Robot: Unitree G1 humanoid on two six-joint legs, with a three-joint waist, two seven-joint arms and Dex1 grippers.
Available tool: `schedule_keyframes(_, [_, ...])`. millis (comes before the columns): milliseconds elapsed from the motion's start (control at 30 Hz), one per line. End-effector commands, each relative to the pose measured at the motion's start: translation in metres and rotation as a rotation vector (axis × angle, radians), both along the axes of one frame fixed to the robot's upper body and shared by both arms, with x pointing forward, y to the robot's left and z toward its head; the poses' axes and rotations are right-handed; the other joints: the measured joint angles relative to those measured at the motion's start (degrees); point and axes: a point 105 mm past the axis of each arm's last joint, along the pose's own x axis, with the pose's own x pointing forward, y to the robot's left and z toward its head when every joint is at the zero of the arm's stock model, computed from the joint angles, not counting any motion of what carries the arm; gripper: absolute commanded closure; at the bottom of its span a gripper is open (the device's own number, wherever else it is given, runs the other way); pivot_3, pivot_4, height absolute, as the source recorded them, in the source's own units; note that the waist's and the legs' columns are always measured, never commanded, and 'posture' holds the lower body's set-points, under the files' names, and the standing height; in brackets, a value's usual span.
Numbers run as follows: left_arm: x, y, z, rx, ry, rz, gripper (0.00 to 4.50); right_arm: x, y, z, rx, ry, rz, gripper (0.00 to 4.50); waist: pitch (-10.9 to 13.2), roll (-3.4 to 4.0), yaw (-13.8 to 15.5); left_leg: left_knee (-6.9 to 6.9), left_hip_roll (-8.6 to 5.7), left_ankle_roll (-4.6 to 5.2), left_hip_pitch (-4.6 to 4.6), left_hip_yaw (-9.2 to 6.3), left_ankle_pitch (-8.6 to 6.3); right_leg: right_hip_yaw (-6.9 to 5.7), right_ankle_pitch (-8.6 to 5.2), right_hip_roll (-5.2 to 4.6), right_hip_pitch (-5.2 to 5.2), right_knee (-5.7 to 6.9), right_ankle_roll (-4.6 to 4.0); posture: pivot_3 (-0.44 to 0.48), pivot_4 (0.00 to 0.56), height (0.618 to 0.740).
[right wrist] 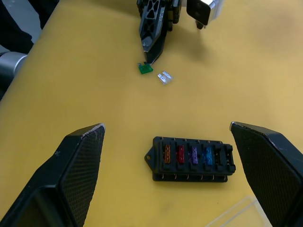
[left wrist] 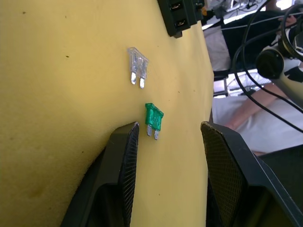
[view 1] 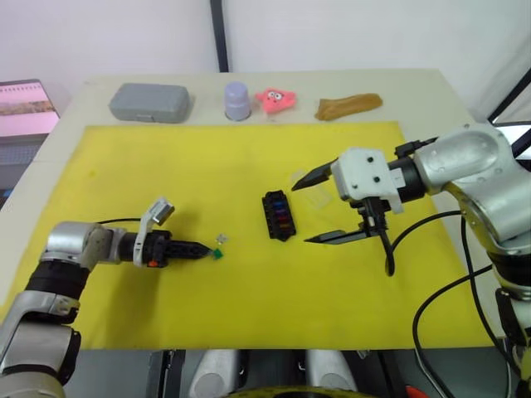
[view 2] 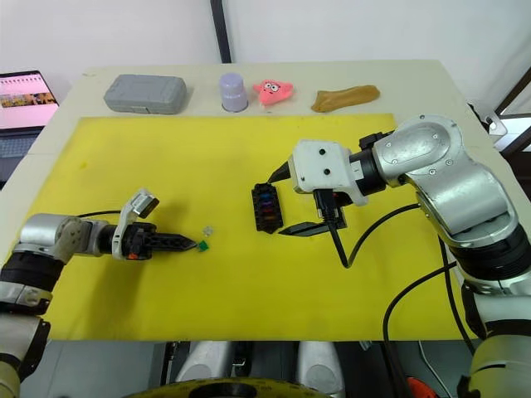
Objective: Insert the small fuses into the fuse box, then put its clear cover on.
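1. Green fuse [left wrist: 154, 117]: flat on the yellow mat [view 1: 249, 157], toward the bench's front-left part, just off the left pincer [left wrist: 166, 137] tips, blades pointing back at the pincer.
2. Left pincer: narrowly parted, holding nothing, the nearer arm; clear fuse [left wrist: 137, 62] lying just beyond the green one.
3. Fuse box [right wrist: 191, 159]: mid-mat, four coloured fuses seated, end slots apparently free.
4. Right pincer [view 1: 319, 207]: spread wide, empty, above and beside the box; clear cover [right wrist: 239, 213] close by.

On the mat [view 1: 249, 166], two loose fuses [view 1: 219, 246] lie left of the fuse box [view 1: 278, 215]; the clear cover [view 1: 314, 189] lies right of it.
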Motion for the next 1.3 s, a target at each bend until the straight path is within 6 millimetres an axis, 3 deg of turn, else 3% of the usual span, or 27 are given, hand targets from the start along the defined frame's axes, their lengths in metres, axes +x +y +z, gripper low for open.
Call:
schedule_keyframes(33, [-0.001,-0.007,-0.008,0.029,0.013,-0.041,2.29,-0.004,0.005,0.010,0.004,-0.046,0.025,0.00,0.00,-0.01,0.16,0.01,-0.01,0.00,0.00,0.00,0.00,-0.01,0.00,0.00,0.01,-0.01,0.00,0.000,0.150,0.731])
schedule_keyframes(500, [0.006,-0.020,-0.003,-0.001,-0.005,-0.096,2.29,-0.005,0.006,0.010,0.011,-0.044,0.010,0.00,-0.01,-0.01,0.22,0.02,-0.13,0.13,0.00,-0.03,0.05,-0.02,0.00,-0.02,0.08,-0.01,0.01,0.000,0.150,0.731])
schedule_keyframes(767, [0.001,-0.016,-0.010,0.036,-0.005,-0.115,2.29,-0.004,0.007,0.010,0.011,-0.050,0.009,0.00,-0.01,-0.01,0.15,0.02,-0.13,0.12,0.00,-0.04,0.05,-0.02,0.00,-0.01,0.08,-0.01,0.01,0.000,0.150,0.731])
schedule_keyframes(867, [-0.003,-0.013,-0.014,0.057,-0.006,-0.131,3.17,-0.004,0.007,0.010,0.012,-0.051,0.010,0.00,-0.01,-0.01,0.00,0.02,-0.13,0.11,0.00,-0.03,0.06,-0.02,0.00,-0.02,0.08,-0.01,0.01,0.000,0.150,0.731])
schedule_keyframes(933, [-0.004,-0.013,-0.016,0.064,-0.007,-0.137,4.15,-0.003,0.007,0.009,0.012,-0.053,0.010,0.00,-0.01,-0.01,-0.02,0.02,-0.11,0.11,0.00,-0.03,0.06,-0.02,0.00,-0.03,0.08,-0.01,0.01,0.000,0.150,0.731])
schedule_keyframes(1267, [-0.004,-0.006,-0.020,0.099,-0.021,-0.128,4.15,-0.001,0.008,0.009,0.015,-0.061,0.007,0.00,-0.02,0.00,-0.08,0.02,-0.09,0.14,0.02,-0.04,0.04,-0.01,0.00,-0.03,0.08,-0.01,0.01,0.000,0.150,0.731])
schedule_keyframes(1300, [-0.003,-0.006,-0.020,0.102,-0.023,-0.126,4.34,-0.001,0.008,0.009,0.016,-0.061,0.007,0.00,-0.02,0.00,-0.08,0.02,-0.09,0.14,0.02,-0.04,0.04,-0.01,0.00,-0.02,0.07,-0.01,0.01,0.000,0.150,0.731])
